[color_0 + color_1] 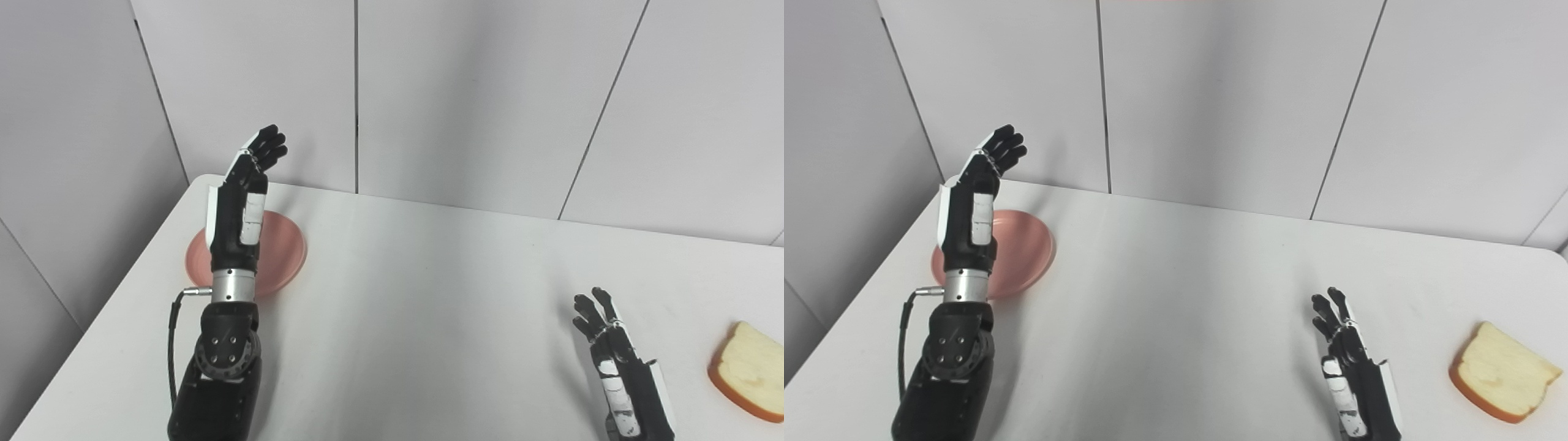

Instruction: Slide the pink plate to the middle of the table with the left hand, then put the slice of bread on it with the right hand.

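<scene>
At four o'clock on the worktop [429,294], the bread [748,372] lies flat, its domed top toward eleven o'clock; at ten o'clock, the left hand [242,196] hovers over the plate [282,251], fingers spread, empty; the right hand [606,349], also open and empty, hovers just left of the bread.

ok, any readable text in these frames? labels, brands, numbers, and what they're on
None: no words, numbers or signs can be read in either view.
Left hand: white panels on black, no print visible.
Right hand: the same, plain white panels.
Pink plate: plain, no marking.
Slice of bread: no label.
Table and grey wall panels: bare, no stickers or signs.
</scene>
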`<action>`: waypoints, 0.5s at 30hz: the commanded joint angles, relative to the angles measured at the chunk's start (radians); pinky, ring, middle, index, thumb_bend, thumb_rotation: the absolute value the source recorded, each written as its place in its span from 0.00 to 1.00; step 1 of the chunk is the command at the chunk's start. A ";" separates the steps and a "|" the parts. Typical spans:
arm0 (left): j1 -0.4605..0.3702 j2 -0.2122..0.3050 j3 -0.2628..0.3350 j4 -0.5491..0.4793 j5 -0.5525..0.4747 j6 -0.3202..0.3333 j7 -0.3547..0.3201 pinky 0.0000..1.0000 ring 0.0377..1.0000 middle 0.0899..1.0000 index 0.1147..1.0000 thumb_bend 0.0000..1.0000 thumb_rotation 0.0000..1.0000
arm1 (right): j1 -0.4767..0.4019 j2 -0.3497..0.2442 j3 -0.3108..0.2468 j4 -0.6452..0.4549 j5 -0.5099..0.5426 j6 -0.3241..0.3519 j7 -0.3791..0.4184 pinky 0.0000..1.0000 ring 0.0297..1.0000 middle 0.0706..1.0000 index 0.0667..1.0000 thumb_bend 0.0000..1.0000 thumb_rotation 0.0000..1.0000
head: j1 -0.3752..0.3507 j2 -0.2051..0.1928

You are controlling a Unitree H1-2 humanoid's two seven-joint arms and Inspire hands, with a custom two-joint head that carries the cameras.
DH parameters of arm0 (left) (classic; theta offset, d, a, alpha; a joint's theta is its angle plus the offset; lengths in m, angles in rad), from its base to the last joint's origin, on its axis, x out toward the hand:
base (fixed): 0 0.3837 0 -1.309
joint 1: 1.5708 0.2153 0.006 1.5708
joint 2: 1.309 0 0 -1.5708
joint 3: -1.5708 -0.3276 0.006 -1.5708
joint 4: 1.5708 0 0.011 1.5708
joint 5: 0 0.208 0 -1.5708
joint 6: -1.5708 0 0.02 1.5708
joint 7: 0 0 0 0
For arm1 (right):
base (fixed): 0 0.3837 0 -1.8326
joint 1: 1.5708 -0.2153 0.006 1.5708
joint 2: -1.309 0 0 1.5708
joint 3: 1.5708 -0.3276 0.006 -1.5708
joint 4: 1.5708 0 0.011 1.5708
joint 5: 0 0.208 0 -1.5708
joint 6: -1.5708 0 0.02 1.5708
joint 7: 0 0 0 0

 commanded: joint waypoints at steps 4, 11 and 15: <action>-0.100 0.107 0.055 0.053 -0.085 0.035 -0.054 0.87 0.83 0.80 0.73 0.95 1.00 | 0.062 0.026 0.019 0.070 0.003 -0.030 -0.007 0.93 0.93 0.89 0.95 0.80 0.90 | 0.003 0.010; -0.156 0.210 0.093 0.220 -0.113 -0.010 -0.085 0.85 0.82 0.80 0.73 0.94 1.00 | 0.064 0.029 0.022 0.065 -0.015 -0.030 -0.018 0.94 0.93 0.89 0.96 0.79 0.91 | 0.000 0.011; -0.178 0.246 0.105 0.322 -0.098 -0.033 -0.067 0.86 0.84 0.84 0.77 0.95 1.00 | 0.069 0.029 0.024 0.054 -0.010 -0.025 -0.015 0.95 0.94 0.90 0.96 0.78 0.91 | 0.000 0.015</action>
